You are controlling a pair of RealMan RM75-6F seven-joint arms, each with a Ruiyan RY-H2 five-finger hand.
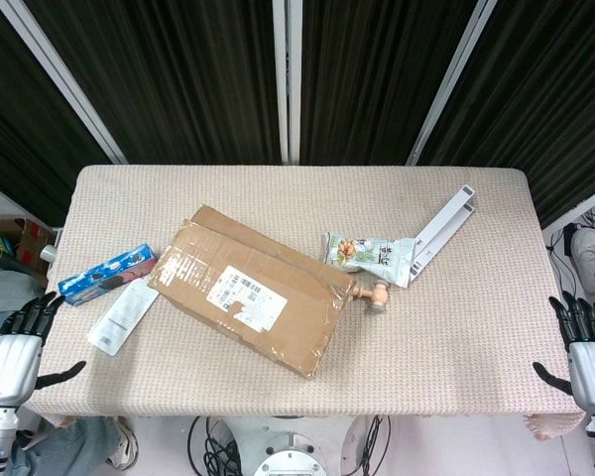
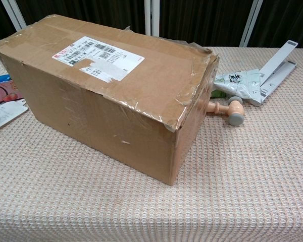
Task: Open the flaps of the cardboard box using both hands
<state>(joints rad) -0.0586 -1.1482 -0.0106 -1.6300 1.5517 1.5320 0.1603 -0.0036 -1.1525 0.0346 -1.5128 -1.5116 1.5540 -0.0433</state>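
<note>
Dark curtains hang behind the desk (image 1: 456, 297), which has a woven beige cloth on it, and the cardboard box (image 1: 250, 288) lies near the middle of that desk, turned at a slant with its top flaps down. Old clear tape runs along the flap edges, and one corner looks a bit lifted in the chest view. The left hand (image 1: 15, 347) waits well off to the left of the box, past the desk edge, with its fingers spread wide and nothing in it. The right hand (image 1: 585, 342) waits well off to the right of the box, also wide and holding nothing. Both have far to reach, and since the box sits crooked, the fingers might land on the flat lid and miss the seam. If the tape grips hard, a pull could drag or tip the whole box and not lift a flap. If one hand pulls first, the box could spin. A small wooden mallet (image 1: 371, 296) and a snack bag (image 1: 369, 257) sit just beside the box on its right, and a blue packet (image 1: 105, 274) and a white packet (image 1: 125, 315) sit close on its left, so a sliding box could shove them away
</note>
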